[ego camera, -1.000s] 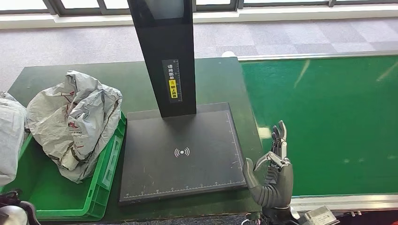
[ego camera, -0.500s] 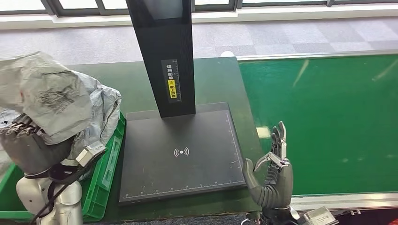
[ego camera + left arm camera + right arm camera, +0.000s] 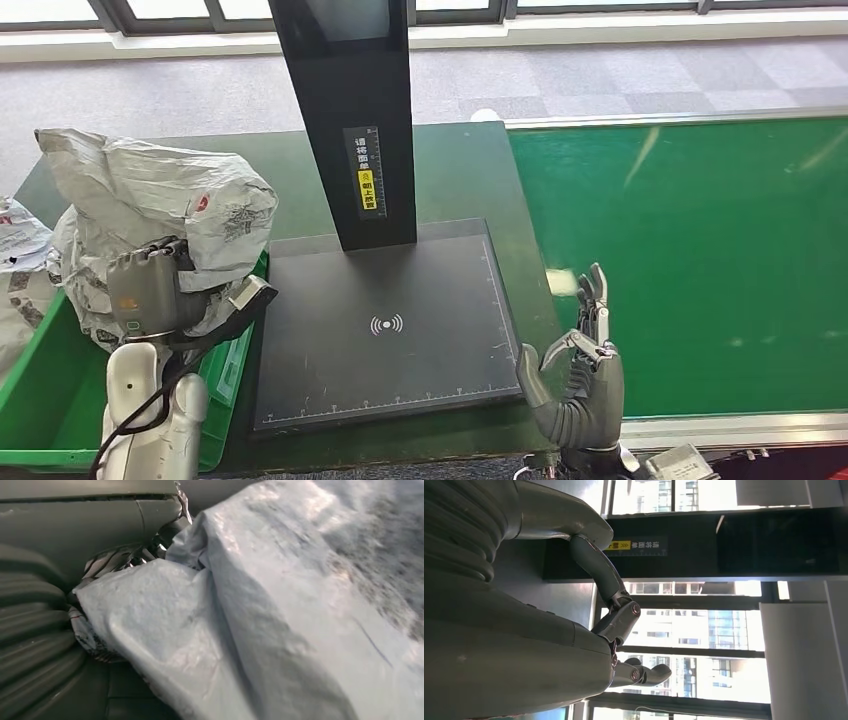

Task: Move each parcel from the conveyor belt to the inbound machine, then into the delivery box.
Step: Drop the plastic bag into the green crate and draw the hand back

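My left hand [image 3: 148, 290] grips a crumpled grey parcel [image 3: 170, 205] and holds it up over the right end of the green delivery box [image 3: 40, 400]. In the left wrist view the parcel [image 3: 280, 610] lies against my left hand [image 3: 45, 640], and dark fingers [image 3: 120, 560] curl around its edge. The inbound machine's black plate [image 3: 385, 325] is bare, just right of the parcel, below its black post [image 3: 345, 110]. My right hand [image 3: 580, 385] stands open, fingers up, between the plate and the green conveyor belt [image 3: 690, 260]. In the right wrist view my right hand [image 3: 499, 605] holds nothing.
More grey parcels [image 3: 20, 250] lie in and beside the green box under the held one. The machine stands on a dark green table [image 3: 300, 165]. No parcel lies on the part of the belt that I see. Grey carpet floor [image 3: 600, 70] runs behind.
My left arm has come down from the left with the grey parcel and carried it right, toward the machine's plate. The right hand has not moved.
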